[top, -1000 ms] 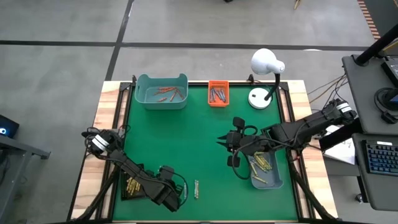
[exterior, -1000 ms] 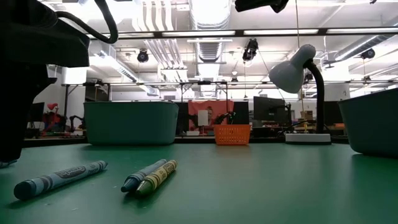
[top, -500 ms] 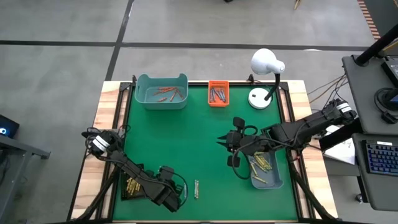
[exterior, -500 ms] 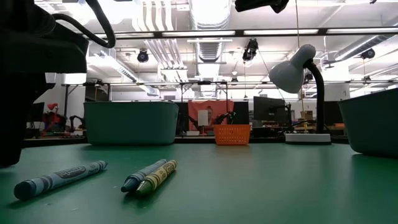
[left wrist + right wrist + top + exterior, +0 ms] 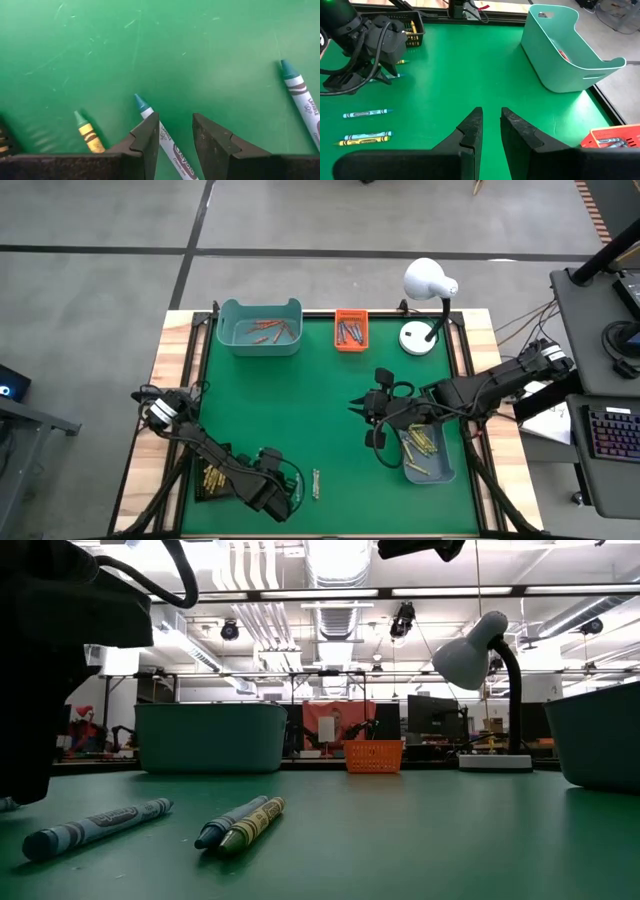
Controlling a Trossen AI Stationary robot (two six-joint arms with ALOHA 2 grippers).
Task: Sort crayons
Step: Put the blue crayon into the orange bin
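My left gripper (image 5: 176,125) points down over the table's near left part (image 5: 283,496), open. Its fingers stand on either side of a blue crayon (image 5: 170,147) that lies flat on the green mat. A yellow crayon (image 5: 89,134) and another blue one (image 5: 302,102) lie beside it. Two more crayons lie loose near the front edge (image 5: 316,483): a blue and a yellow-green one side by side (image 5: 243,822). My right gripper (image 5: 491,125) hangs in the air over the middle right (image 5: 372,420), narrowly open and with nothing between its fingers. My left gripper comes at the blue crayon from above, one finger (image 5: 148,137) on each long side of it, near its tip (image 5: 141,104). The crayon rests on the mat. I cannot tell whether either finger touches it.
A teal bin (image 5: 260,327) with orange-red crayons and a small orange basket (image 5: 350,330) stand at the far edge, beside a white lamp (image 5: 428,305). A black tray (image 5: 213,480) with yellow crayons is near left, and a grey-blue bin (image 5: 428,452) near right.
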